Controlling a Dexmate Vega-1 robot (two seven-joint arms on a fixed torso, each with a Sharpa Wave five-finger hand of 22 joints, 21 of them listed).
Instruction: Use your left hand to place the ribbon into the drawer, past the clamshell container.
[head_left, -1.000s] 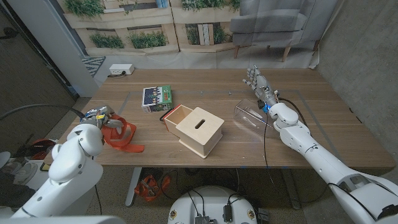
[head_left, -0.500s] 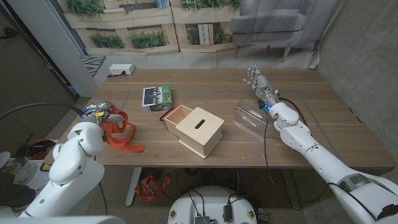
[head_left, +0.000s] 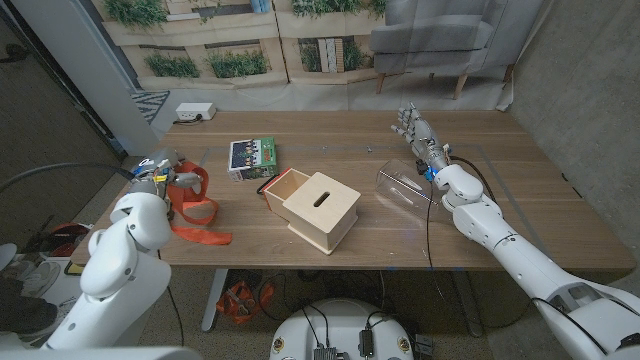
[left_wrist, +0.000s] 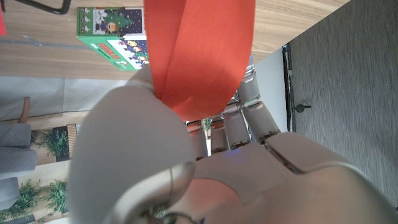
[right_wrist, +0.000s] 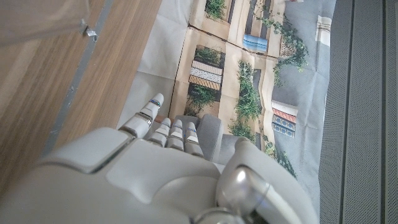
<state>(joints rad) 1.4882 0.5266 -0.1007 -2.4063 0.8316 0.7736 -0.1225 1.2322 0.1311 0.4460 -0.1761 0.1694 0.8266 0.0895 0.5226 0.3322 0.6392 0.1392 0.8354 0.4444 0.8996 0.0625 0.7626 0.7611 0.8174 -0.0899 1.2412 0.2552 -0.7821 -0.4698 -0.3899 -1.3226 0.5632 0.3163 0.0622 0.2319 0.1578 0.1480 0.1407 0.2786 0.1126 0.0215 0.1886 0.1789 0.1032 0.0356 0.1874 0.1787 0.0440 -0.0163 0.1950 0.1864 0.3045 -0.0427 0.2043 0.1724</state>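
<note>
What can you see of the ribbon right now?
The ribbon is a wide, flat orange-red band, fabric-like, looped and folded. The left hand grips its upper part at the table's left edge, while the loose tail trails on the wood toward the near edge. In the left wrist view it rises from between the fingers.

I see my right hand (right_wrist: 149, 168) from the palm side, fingers (right_wrist: 174, 134) straight, close together, holding nothing. Wooden table (right_wrist: 56, 81) alongside them; plant-print backdrop (right_wrist: 249, 81) beyond the fingertips.
</note>
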